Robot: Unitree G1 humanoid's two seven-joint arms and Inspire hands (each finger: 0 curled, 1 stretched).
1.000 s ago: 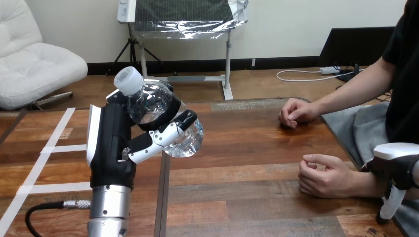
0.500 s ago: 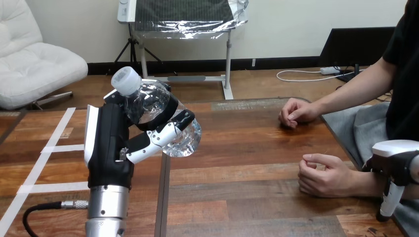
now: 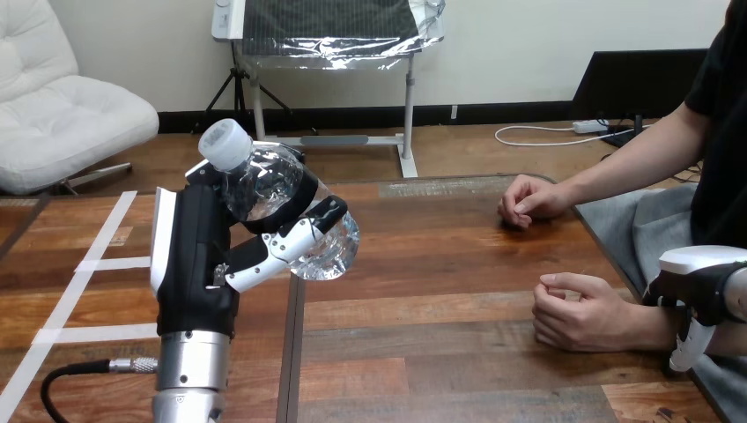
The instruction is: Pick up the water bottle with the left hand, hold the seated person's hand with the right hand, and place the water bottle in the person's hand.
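Found at 8 o'clock of the view: left hand [image 3: 198, 264], raised above the table [image 3: 432, 264], fingers and thumb wrapped round the water bottle [image 3: 273, 189]. Bottle clear, held off the wood, tilted with its white cap [image 3: 226, 144] toward 11 o'clock and its base toward 4 o'clock. Cap on. Fill level not determinable through the crumpled clear wall.

Recorded at 2 o'clock: person's far hand [image 3: 528, 201], loosely curled, resting on the table. Recorded at 4 o'clock: person's near hand [image 3: 577, 313], also loosely curled, on the table, well apart from the bottle.

Noted at 4 o'clock, hard against the right edge: right hand [image 3: 700, 286], just beside the wrist of the near hand. Touching or apart: cannot tell. Released or clenched: released.

Compared with half a second ago: left hand and bottle in the same pose and place. Both of the person's hands unmoved. Right hand shifted slightly toward 9 o'clock, nearer the wrist.
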